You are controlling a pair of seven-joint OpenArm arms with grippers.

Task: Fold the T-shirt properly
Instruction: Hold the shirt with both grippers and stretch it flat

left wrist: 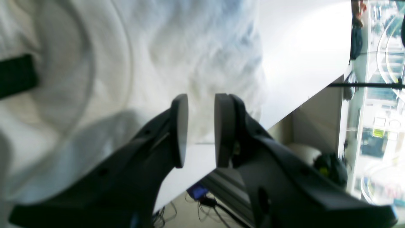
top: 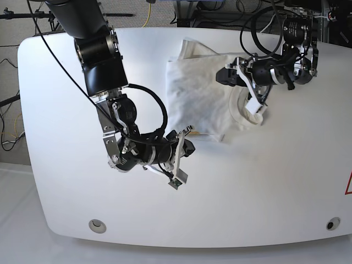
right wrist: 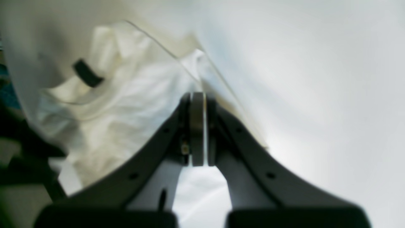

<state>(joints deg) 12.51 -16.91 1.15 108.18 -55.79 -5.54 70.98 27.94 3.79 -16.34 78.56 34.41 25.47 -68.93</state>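
We see the T-shirt (top: 201,93) lying fairly smooth on the white table (top: 286,181), upper centre. The right gripper (right wrist: 198,104) is clamped on its hem; the left gripper (left wrist: 200,126) hovers over the collar — fingers parted, empty.

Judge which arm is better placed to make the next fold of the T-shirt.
Probably the right. Its gripper is shut at the T-shirt's near edge and seems to pinch the hem, ready to carry it over. The left gripper stands slightly apart above the collar, holding nothing.
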